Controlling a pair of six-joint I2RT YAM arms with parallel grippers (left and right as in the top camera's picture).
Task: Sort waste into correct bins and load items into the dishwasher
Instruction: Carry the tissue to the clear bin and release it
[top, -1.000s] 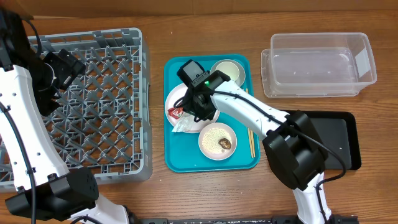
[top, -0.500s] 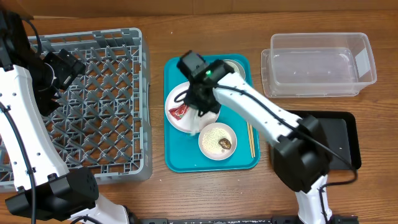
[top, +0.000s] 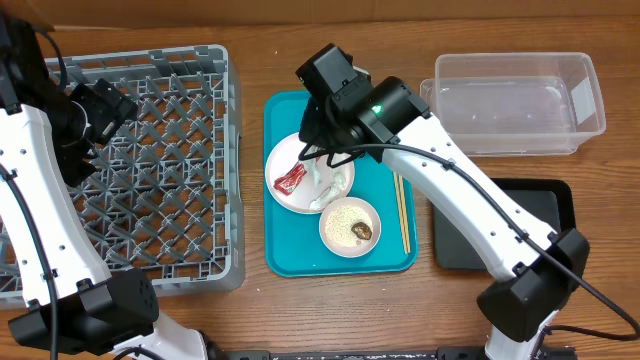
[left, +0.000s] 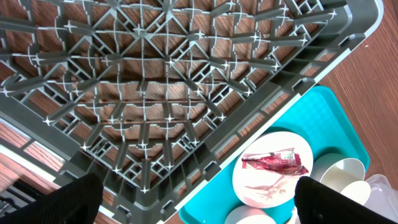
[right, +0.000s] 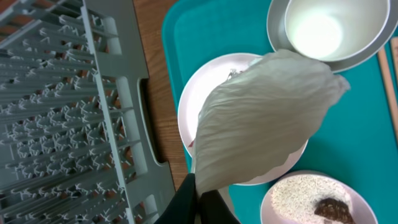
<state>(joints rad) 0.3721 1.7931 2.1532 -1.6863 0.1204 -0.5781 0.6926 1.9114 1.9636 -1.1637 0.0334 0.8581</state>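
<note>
The crumpled white paper napkin (right: 261, 118) hangs from the right gripper (right: 198, 188), whose jaws are clamped tight on one pinched corner at the bottom of the right wrist view. The napkin hangs over the white round plate (top: 283, 160), just left of centre in the overhead view; whether its lower end touches the plate cannot be told. On the left part of that plate lies the red snack wrapper (top: 292, 180), flat (its white lettering shows in the left wrist view).

The plate sits on the teal tray (top: 285, 250). Below and right of the plate stands a small white bowl (top: 335, 232) holding rice grains (top: 342, 213) and a brown food lump (top: 362, 231). A pale bowl (right: 323, 31) sits at the tray's upper right, and the wooden chopsticks (top: 402, 215) lie along its right edge.

The grey dish rack (top: 232, 170) fills the left of the overhead frame, just beside the tray. The left gripper (left: 199, 180) hovers above it, fingers spread wide and grasping nothing. The clear tub (top: 510, 145) is at upper right and the black tray (top: 550, 215) below it, partly under the right arm.
</note>
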